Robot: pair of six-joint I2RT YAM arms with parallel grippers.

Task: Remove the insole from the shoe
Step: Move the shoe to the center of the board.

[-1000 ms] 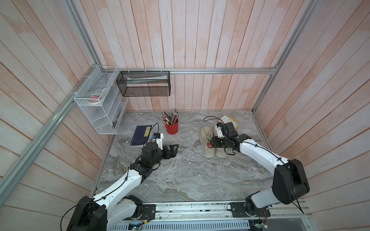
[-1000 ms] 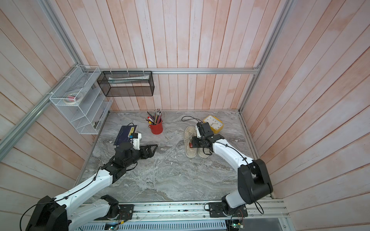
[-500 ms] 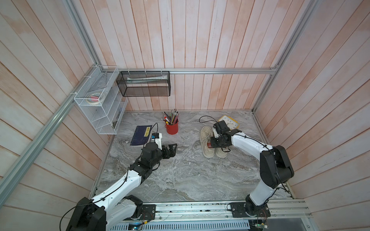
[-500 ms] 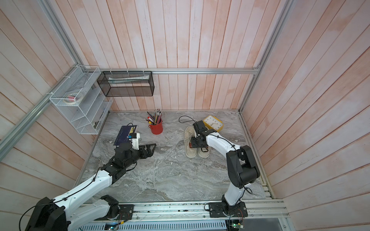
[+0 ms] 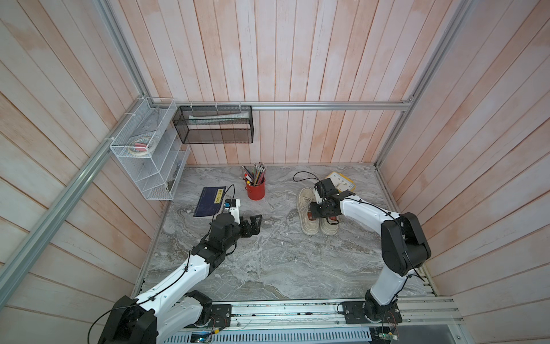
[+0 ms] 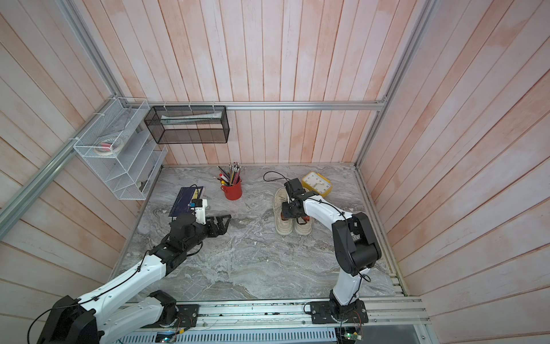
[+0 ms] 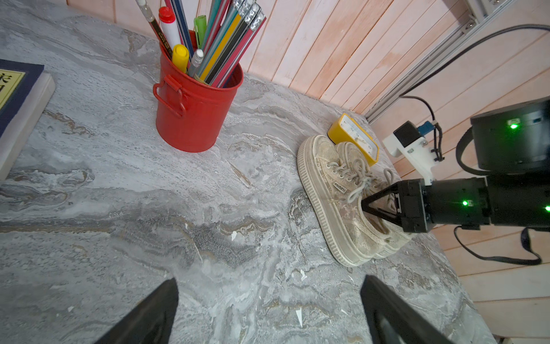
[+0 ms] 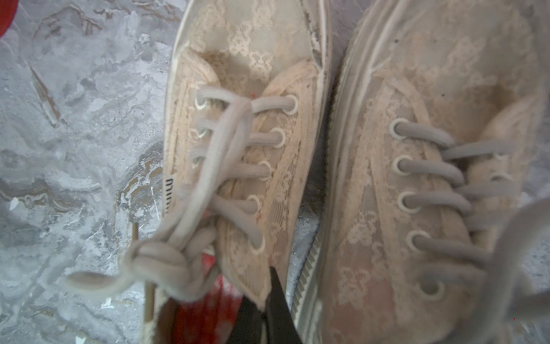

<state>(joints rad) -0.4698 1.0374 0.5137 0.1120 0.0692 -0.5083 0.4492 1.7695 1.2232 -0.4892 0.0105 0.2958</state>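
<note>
While the left gripper hangs released above the table, jaws spread wide with nothing between them, the right arm is at the footwear. Grey veined marble with a few pale flecks lies under the left gripper.

Ahead of those parted fingers, well apart, a pair of worn beige lace sneakers stands side by side and touching, toes toward the back wall. The right gripper is clenched, its tips drawn together and pointed down into the mouth of the shoe on the far side of the pair from its own arm. The second shoe lies beneath its wrist.

The red insole is inside the shoe, seated at the heel end, right beside the black fingertips. The wrist view is too blurred to tell whether they pinch the insole or only the fabric edge of the opening. The knotted laces lie slack over the opening, just ahead of the tips.

- Beside the left wrist, on the back-wall side: a dark blue book, lying flat.
- Beyond the left fingertips: a red bucket, upright, full of pencils and pens.
- Past the right gripper, by the toes: a yellow clock, tilted.
- Farthest, on the walls: a white wire rack and a black mesh basket.
</note>
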